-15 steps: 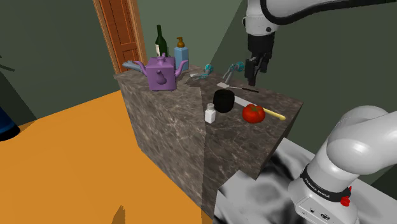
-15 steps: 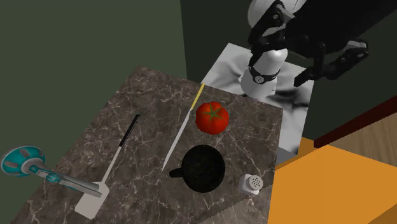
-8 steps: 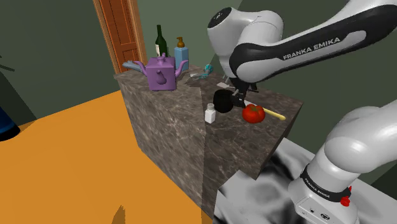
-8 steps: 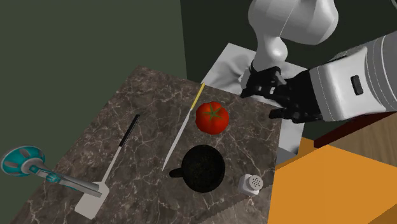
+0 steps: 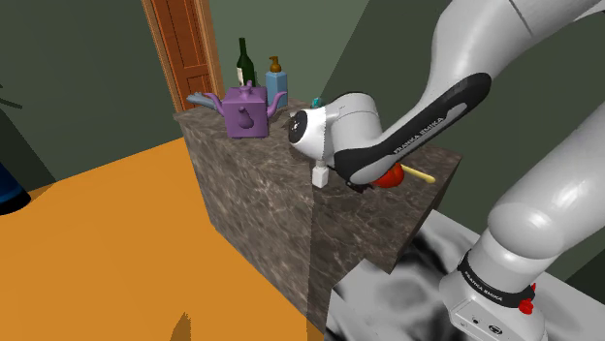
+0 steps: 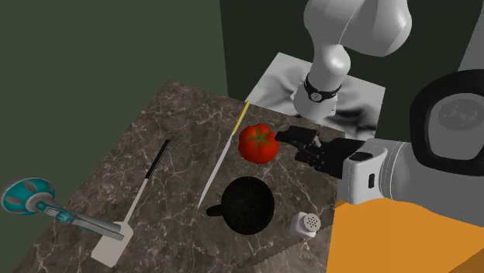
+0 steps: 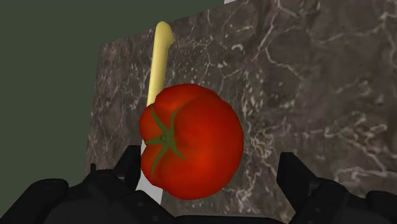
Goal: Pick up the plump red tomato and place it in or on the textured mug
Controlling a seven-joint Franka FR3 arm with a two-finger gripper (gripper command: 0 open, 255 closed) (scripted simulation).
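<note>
A plump red tomato [image 6: 257, 143] with a green stalk lies on the dark marble counter [image 6: 155, 124], beside a yellow-handled knife [image 6: 225, 155]. The mug [image 6: 248, 205] is black and stands close to the tomato, toward the counter's near edge in the second exterior view. My black gripper [image 6: 301, 144] is low over the counter, just to the tomato's right in that view, pointing at it, open. In the wrist view the tomato [image 7: 191, 141] sits right ahead between the spread fingers [image 7: 130, 167], untouched. In the shoulder view my arm hides the mug and part of the tomato [image 5: 392, 176].
A white shaker [image 6: 307, 224] stands by the mug at the counter's edge. A spatula [image 6: 132, 209] and a teal tool [image 6: 31, 198] lie further along. A purple teapot [image 5: 245, 113] and two bottles [image 5: 246, 63] stand at the counter's far end, by a wooden door [image 5: 189, 48].
The arm has swung down from high above the counter to a low reach. The gripper now sits level with the tomato, still open. Nothing on the counter has moved.
</note>
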